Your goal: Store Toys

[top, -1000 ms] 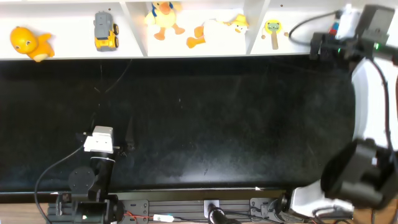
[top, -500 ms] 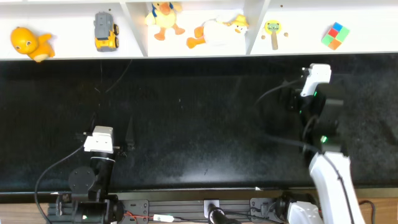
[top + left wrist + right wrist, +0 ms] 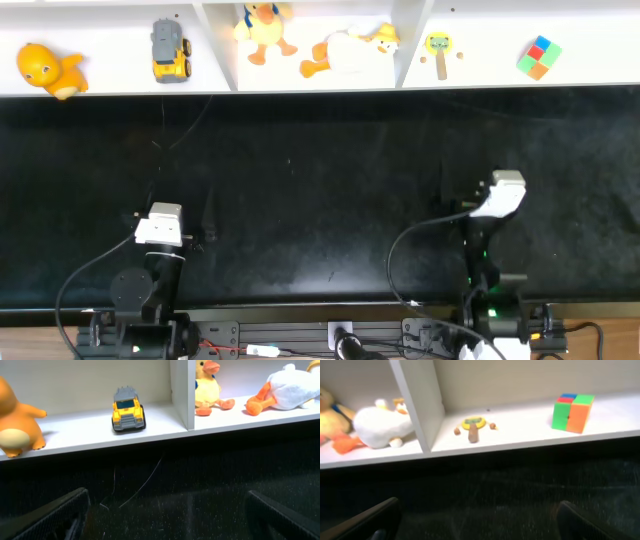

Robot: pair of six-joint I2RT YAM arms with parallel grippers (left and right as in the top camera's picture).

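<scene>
Left gripper (image 3: 167, 516): fingers spread wide with nothing between them; it hovers well above the black mat (image 3: 320, 180), close to its arm's base, facing the shelf.
Right gripper (image 3: 476, 521): fingers also wide apart and holding nothing; it is over the mat's right half, near its own base, and faces the shelf too.
Cables: a grey one (image 3: 85, 272) curves from the left wrist down towards the base; a black one (image 3: 400, 250) loops beside the right arm.
Shelf (image 3: 300, 84): white, running along the far edge of the mat, split by two upright dividers (image 3: 220, 45) into three bays.
Left bay: a round orange toy (image 3: 48, 68) at the outer end and a yellow toy truck (image 3: 170, 50) near the divider, well apart.
Middle bay: a yellow duck (image 3: 264, 28) sitting upright, and a white duck (image 3: 350, 50) lying on its side just beside it.
Right bay: a small rattle drum (image 3: 438, 50) lying flat by the divider, and a colour cube (image 3: 538, 56) farther right.
Toys and grippers: every toy rests on the shelf, well apart from both grippers.
</scene>
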